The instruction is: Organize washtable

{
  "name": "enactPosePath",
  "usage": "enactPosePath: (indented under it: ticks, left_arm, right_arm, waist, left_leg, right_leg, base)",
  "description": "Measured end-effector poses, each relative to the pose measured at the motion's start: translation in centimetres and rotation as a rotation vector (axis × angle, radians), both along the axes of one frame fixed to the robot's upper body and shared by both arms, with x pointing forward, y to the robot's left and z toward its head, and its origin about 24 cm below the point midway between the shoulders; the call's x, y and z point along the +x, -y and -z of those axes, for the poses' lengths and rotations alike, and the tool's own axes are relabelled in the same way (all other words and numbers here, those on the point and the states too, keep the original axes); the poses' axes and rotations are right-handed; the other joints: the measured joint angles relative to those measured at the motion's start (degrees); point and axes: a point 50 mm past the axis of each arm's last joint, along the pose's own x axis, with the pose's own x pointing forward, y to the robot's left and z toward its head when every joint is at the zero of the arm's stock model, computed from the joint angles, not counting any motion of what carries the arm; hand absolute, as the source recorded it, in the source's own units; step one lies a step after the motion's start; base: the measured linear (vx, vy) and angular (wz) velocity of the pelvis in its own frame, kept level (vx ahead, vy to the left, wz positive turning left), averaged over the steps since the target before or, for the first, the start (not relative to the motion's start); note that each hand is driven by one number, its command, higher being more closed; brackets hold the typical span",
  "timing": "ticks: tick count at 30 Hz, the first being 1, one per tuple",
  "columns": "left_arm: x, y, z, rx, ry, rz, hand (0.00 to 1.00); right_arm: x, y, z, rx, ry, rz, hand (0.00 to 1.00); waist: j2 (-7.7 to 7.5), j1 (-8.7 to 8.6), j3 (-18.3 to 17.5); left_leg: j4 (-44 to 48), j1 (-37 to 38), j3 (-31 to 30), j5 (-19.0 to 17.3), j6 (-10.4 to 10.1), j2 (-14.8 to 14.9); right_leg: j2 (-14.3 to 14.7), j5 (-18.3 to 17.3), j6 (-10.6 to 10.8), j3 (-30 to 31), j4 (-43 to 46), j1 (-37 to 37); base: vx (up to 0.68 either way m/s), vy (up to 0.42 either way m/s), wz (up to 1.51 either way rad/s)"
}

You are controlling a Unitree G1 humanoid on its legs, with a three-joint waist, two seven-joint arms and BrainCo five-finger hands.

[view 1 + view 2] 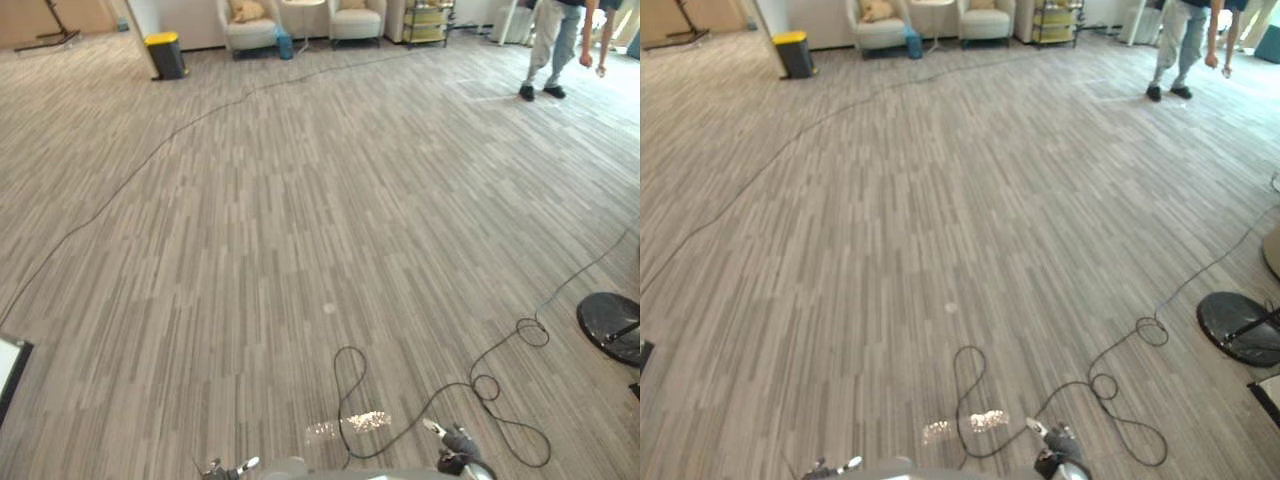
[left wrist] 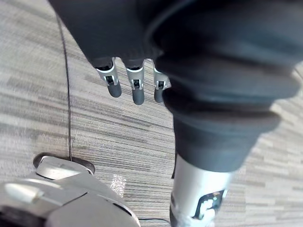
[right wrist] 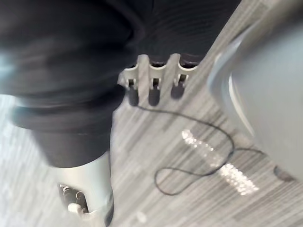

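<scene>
Left hand (image 2: 135,84) and right hand (image 3: 153,85) hang at your sides, fingers straight and relaxed, holding and touching nothing, with striped carpet (image 1: 300,200) beneath both. Ahead of the hands a black round base (image 1: 612,325) lies off to the right hand's side; far beyond stand a yellow-lidded bin (image 1: 165,55), two armchairs (image 1: 250,28) and a person (image 1: 555,45). Which way the washtable lies from either hand, and which arm is nearer, you cannot tell from here; likely you must turn to find it.

Bin (image 1: 165,55) left of armchair (image 1: 250,25), person (image 1: 555,45) far right
</scene>
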Motion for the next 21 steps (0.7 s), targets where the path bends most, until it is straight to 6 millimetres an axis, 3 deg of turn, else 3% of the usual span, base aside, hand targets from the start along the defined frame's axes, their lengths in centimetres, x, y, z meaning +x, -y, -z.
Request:
enactPosePath:
  ticks: [1,2,3,5,7,9,16,21]
  left_arm:
    - [0.0,0.0,0.0,-0.005,0.005,-0.003,0.0]
    - [0.0,-0.1,0.0,-0.004,0.008,-0.004,0.0]
    - [0.2,-0.4,-0.1,0.003,0.016,-0.002,0.0]
    - [0.6,0.0,-0.1,-0.006,0.035,-0.013,0.0]
    - [-0.2,0.9,0.1,-0.035,0.031,-0.083,0.0]
    - [-0.7,1.1,0.2,-0.042,0.022,-0.105,0.0]
    - [-0.8,1.0,0.2,-0.046,0.019,-0.102,0.0]
    - [-0.7,0.6,0.1,-0.043,0.021,-0.077,0.0]
  right_arm:
    - [-0.4,0.0,0.1,0.003,-0.009,0.002,0.0]
    - [-0.7,-0.1,0.2,0.005,-0.018,0.007,0.0]
    - [-1.1,-0.2,0.3,0.008,-0.027,0.012,0.0]
    - [-2.3,0.5,0.6,0.002,-0.069,0.044,0.0]
    - [-2.7,1.3,0.6,-0.009,-0.079,0.09,0.0]
    - [-2.9,1.5,0.6,-0.016,-0.085,0.109,0.0]
    - [-3.4,1.7,0.7,-0.021,-0.115,0.126,0.0]
    - [-4.5,1.2,1.2,-0.014,-0.18,0.033,0.0]
  waist:
    - [-0.11,-0.03,-0.06]
    - [-0.64,-0.05,-0.2]
    - [-1.64,-0.1,-0.18]
    - [-0.32,-0.02,0.1]
    - [1.26,0.11,-0.26]
    - [1.64,-0.06,-0.73]
    - [0.7,0.07,-1.47]
    - [-0.32,0.01,-1.5]
  left_leg:
    - [-0.68,0.64,-0.21,0.26,-0.43,0.61]
    - [-1.25,0.79,-0.94,0.52,-0.87,0.18]
    - [-1.47,0.76,-1.49,0.65,-1.09,-0.76]
    - [-2.81,1.49,-3.08,1.48,-2.56,-0.37]
    - [-5.86,2.99,-3.21,1.95,-3.33,0.83]
    - [-7.5,3.91,-4.02,2.62,-4.38,1.47]
    - [-9.66,4.6,-4.56,3.46,-4.6,1.81]
    - [-9.7,3.71,-6.49,4.87,-3.7,0.36]
  right_leg:
    - [3.32,-1.09,0.62,-2.55,-7.87,1.02]
    - [5.58,0.35,0.14,-3.43,-18.24,2.93]
    - [5.47,2.91,-1.17,-4.1,-22.46,3.59]
    - [5.58,2.98,-1.8,-5.8,-24.85,5.56]
    - [6.96,3.6,-2.32,-6.47,-28.85,7.68]
    - [7.7,4.55,-2.55,-7.53,-32.19,9.82]
    - [9.02,8.39,-2.63,-8.12,-40.11,13.41]
    - [7.52,10.36,-1.55,-9.75,-43.51,15.02]
  base:
    - [0.18,-0.058,0.18]
    - [0.19,-0.069,0.28]
    - [0.22,-0.089,0.4]
    - [0.19,-0.055,0.32]
    - [0.19,-0.041,0.1]
    - [0.17,-0.058,0.15]
    - [0.06,-0.007,0.03]
    - [-0.04,0.024,0.19]
